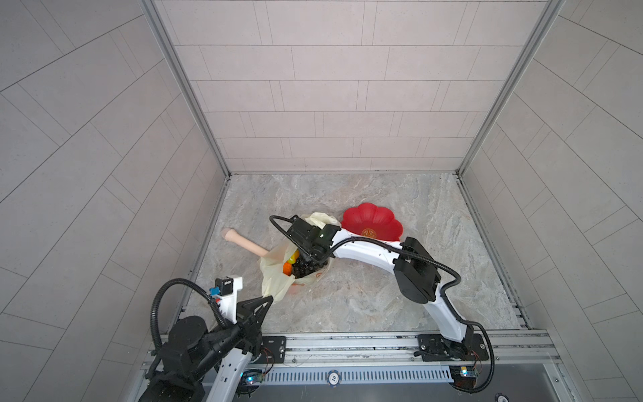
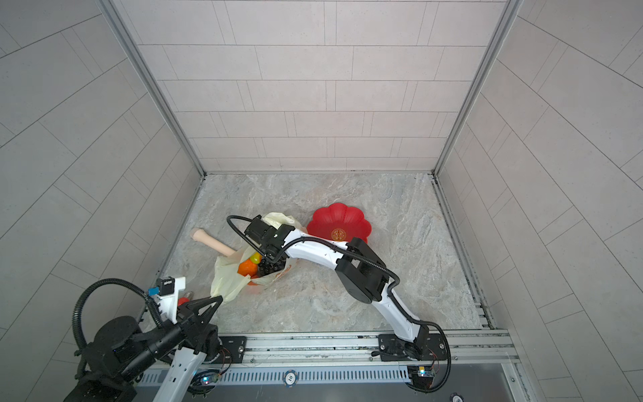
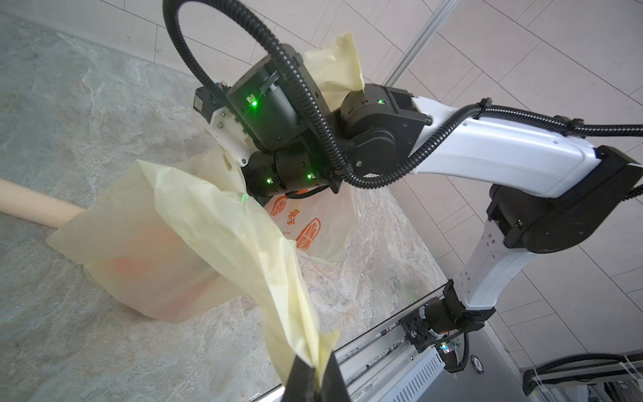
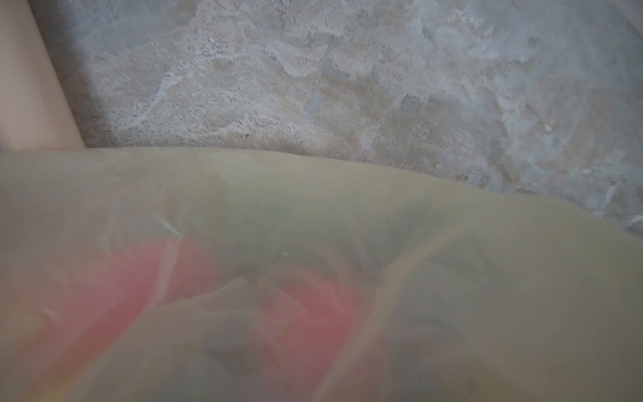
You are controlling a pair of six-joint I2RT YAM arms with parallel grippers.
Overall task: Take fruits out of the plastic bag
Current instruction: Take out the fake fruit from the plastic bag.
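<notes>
In both top views the bag [image 1: 275, 278] lies open left of centre on the table [image 1: 365, 299], showing an orange [image 1: 287, 267] and grapes [image 1: 306, 268]. The right gripper [image 1: 315, 257] dips into it, and I cannot tell how its hidden jaws stand. The left gripper [image 1: 268, 301], near-left, pinches the bag's handle.

Left wrist: the fingers [image 3: 302, 377] are clamped on the handle.

Right wrist: blurred bag film, with red shapes showing through.

One bag [image 1: 275, 283], one plate [image 1: 374, 221], one stick [image 1: 243, 242], two arms [image 1: 365, 251] [image 1: 228, 369], one orange [image 1: 287, 267], one yellow fruit [image 1: 292, 258], one grape bunch [image 1: 308, 268].
</notes>
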